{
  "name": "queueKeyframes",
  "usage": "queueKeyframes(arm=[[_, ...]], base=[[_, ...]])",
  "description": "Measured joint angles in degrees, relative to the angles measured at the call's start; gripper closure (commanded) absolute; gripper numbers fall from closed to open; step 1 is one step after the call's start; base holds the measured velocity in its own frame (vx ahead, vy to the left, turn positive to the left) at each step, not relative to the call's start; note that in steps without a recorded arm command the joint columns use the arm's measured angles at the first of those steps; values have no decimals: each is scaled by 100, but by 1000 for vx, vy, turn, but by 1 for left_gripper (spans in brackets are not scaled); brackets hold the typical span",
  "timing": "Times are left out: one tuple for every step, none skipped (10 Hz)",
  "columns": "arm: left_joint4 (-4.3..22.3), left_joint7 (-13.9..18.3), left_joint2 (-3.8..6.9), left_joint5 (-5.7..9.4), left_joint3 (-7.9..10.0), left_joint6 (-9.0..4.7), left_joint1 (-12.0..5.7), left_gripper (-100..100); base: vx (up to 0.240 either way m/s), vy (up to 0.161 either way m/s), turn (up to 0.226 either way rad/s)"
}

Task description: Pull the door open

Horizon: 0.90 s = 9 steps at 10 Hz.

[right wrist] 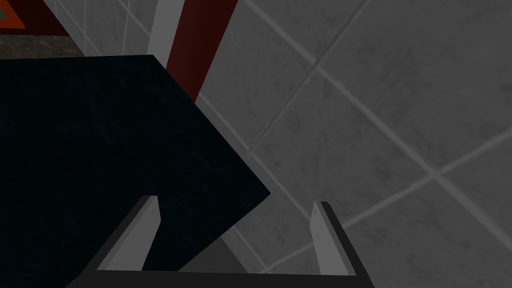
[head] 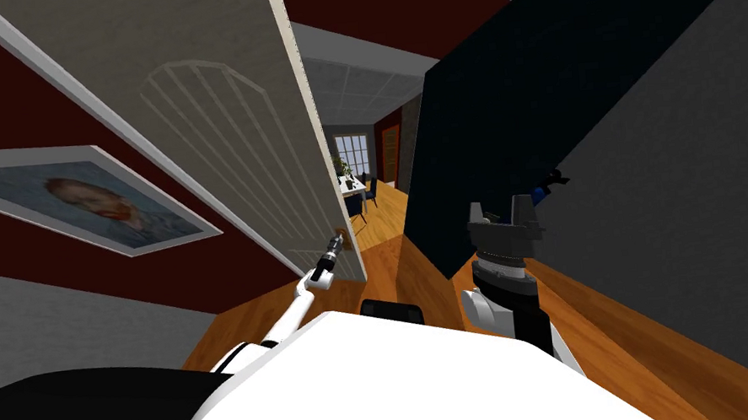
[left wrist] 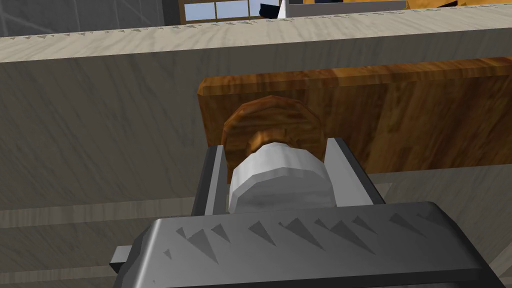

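Door (head: 222, 132): pale and grain-marked with an arched panel. It stands ahead on my left, ajar, its free edge turned toward me and a gap open beside it.
Knob (left wrist: 280, 180): light grey and round, on a round wooden collar (left wrist: 270, 117) over a wooden plate (left wrist: 425, 120), close to the door's free edge.
Left jaws: clamped on the knob, one finger pressed to each side, with the knob seated deep against the dark body.
Left arm (head: 292, 308): stretched out nearly straight from the shoulder to the door's edge.
Reason for the hold: gripping at the free edge, far from the hinge, gives the most leverage. I judge that pressing both sides of the knob keeps it from slipping out during the pull.
Stage: the door looks partly open and the pull seems to be under way, with more swing needed for a full opening.
Next move, as I judge it: draw the hand back along an arc toward me, letting the wrist turn with the door.
Risk: a straight pull could twist the knob out of the grip.
Right jaws: apart, holding nothing.
Right arm (head: 500, 272): raised on my right, well apart from the door, probably kept out of its swing.
Gap: it frames a farther room with a white table (head: 351, 184), dark chairs (head: 371, 191), a plant (head: 343, 170) and a window (head: 351, 150).
Plant's pot: too small to make out.
Around: a wooden floor (head: 378, 228), a dark red wall with a framed portrait (head: 101, 202) on my left, and a near-black wall (head: 564, 76) on my right.
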Motion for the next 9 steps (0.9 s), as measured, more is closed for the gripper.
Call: queueKeyframes(arm=[[-49, 52, 57, 6, -35, -38, 28, 100], [-100, 101, 113, 8, -81, -74, 65, 100], [-115, 157, 177, 9, -143, -131, 98, 100], [-143, 219, 246, 11, -211, -186, 149, 100], [-190, 281, 327, 14, -268, -232, 215, 100], [-245, 338, 405, 19, -313, -269, 272, 100], [-267, 394, 468, 22, -367, -312, 308, 100], [-282, 442, 522, 23, -415, -358, 346, 100], [-274, 451, 518, 18, -440, -362, 366, 100]], base=[[-203, 103, -119], [-196, 106, -118], [-197, 118, -123], [-185, 72, -120], [-212, 66, -102], [-214, 99, -95], [-203, 98, -103], [-93, 35, -34], [-136, 63, -110]])
